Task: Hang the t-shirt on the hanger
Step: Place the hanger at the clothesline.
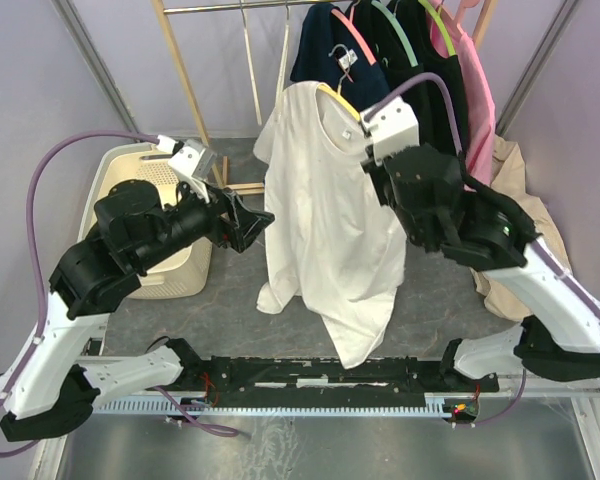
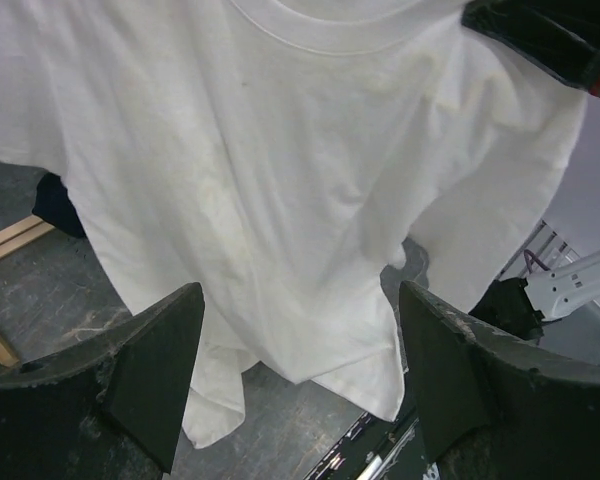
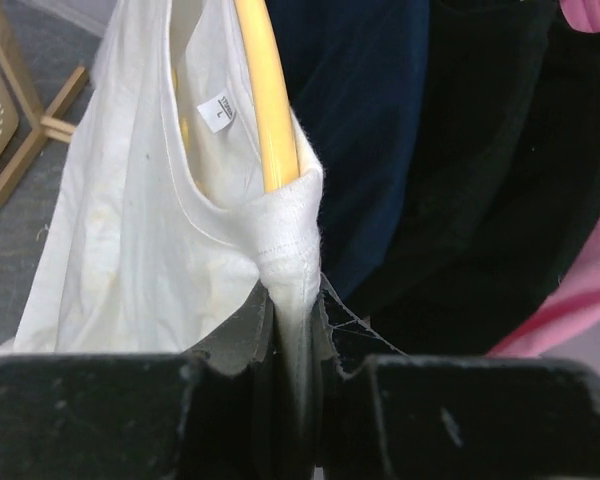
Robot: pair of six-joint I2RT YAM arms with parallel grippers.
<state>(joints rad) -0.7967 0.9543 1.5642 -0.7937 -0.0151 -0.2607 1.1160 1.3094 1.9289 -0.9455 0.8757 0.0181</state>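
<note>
The white t-shirt [image 1: 325,210] hangs over the yellow hanger [image 1: 337,99], whose metal hook [image 1: 342,58] is up at the rack. In the right wrist view the hanger's arm [image 3: 270,100] runs inside the neck of the t-shirt [image 3: 130,220]. My right gripper [image 3: 295,310] is shut on a bunched fold of the shirt's shoulder, just below the end of the hanger arm. In the top view that gripper [image 1: 372,152] is at the shirt's right shoulder. My left gripper [image 1: 256,222] stands open just left of the shirt, apart from it. Its open fingers frame the hem of the t-shirt [image 2: 280,180], with nothing between them.
Navy [image 1: 325,40], black and pink [image 1: 470,70] garments hang on the rack behind the shirt. A beige garment [image 1: 510,180] lies at the right. A cream basket [image 1: 170,265] stands at the left by the wooden rack post [image 1: 185,80]. A black rail [image 1: 310,375] runs along the near edge.
</note>
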